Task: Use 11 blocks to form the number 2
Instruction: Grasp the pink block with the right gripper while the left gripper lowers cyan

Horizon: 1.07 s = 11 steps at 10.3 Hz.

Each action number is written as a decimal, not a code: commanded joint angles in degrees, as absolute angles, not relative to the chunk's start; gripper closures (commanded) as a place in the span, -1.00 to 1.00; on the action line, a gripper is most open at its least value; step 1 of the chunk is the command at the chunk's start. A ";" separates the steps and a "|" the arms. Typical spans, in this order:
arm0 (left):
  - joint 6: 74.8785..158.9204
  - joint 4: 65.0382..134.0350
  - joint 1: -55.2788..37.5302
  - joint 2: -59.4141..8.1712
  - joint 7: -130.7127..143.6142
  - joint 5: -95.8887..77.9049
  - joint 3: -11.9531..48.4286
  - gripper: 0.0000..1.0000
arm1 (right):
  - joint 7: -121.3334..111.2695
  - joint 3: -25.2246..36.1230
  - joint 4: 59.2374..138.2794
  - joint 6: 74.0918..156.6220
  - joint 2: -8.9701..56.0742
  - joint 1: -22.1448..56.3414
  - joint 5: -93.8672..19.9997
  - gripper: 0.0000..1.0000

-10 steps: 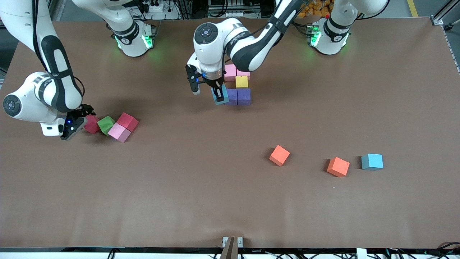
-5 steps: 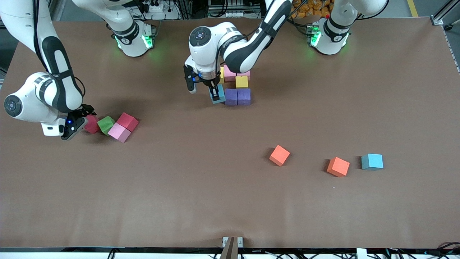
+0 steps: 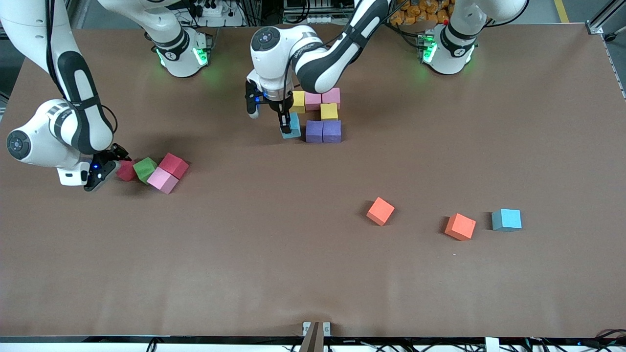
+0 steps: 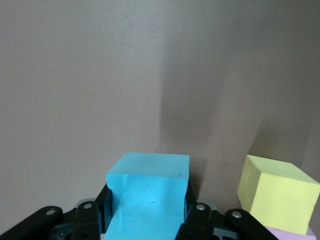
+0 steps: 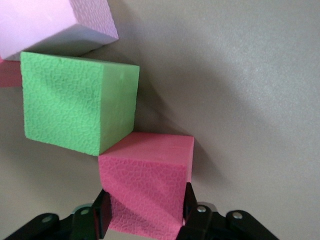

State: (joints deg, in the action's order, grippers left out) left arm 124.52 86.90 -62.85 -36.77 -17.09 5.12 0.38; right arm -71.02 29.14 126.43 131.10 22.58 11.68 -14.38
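The partial number 2 (image 3: pixel 320 115) stands near the robots' bases: a yellow block (image 3: pixel 298 101) and two pink blocks in a row, a yellow block (image 3: pixel 328 111) below, then two purple blocks (image 3: pixel 323 131). My left gripper (image 3: pixel 288 124) is shut on a light blue block (image 3: pixel 291 131), held up beside the purple pair, toward the right arm's end. The left wrist view shows that block (image 4: pixel 148 195) pinched in the left gripper (image 4: pixel 147 212), with a yellow block (image 4: pixel 277 192) close by. My right gripper (image 3: pixel 113 165) is closing on a red block (image 3: pixel 126 171); it (image 5: pixel 147 187) touches the green block (image 5: pixel 77 107).
A green block (image 3: pixel 145 169), a red block (image 3: pixel 173 165) and a pink block (image 3: pixel 162 180) cluster by the right gripper. Two orange blocks (image 3: pixel 380 210) (image 3: pixel 460 226) and a light blue block (image 3: pixel 506 219) lie loose toward the left arm's end, nearer the front camera.
My right gripper is closing on the red block. My left gripper has carried the light blue block toward the right arm's end, uncovering the yellow block in the top row.
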 commanded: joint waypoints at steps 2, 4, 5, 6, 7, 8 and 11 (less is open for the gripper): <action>130.15 90.34 -60.39 -37.18 -17.58 7.73 3.50 0.54 | -71.02 28.65 118.85 122.10 22.59 11.69 -14.59 0.66; 130.52 91.57 -59.94 -36.91 -17.58 9.74 3.69 0.54 | -71.10 28.65 115.68 120.07 22.59 12.04 -14.50 0.66; 131.65 92.10 -59.68 -37.09 -17.49 10.71 4.30 0.54 | -71.28 28.65 114.27 118.84 22.41 12.65 -14.50 0.66; 132.44 92.81 -59.68 -37.09 -17.49 10.72 4.31 0.54 | -71.54 28.57 113.04 117.78 22.24 13.70 -14.41 0.66; 132.54 92.90 -59.68 -37.09 -17.58 10.72 4.39 0.54 | -71.54 28.56 112.07 116.29 22.24 15.28 -14.41 0.66; 132.80 92.90 -59.42 -37.26 -17.58 10.81 4.39 0.54 | -71.11 28.56 111.54 115.76 22.15 16.25 -14.41 0.63; 133.24 93.77 -58.36 -37.44 -17.49 10.90 5.71 0.54 | -68.57 28.48 109.43 115.66 22.24 18.54 -14.68 0.63</action>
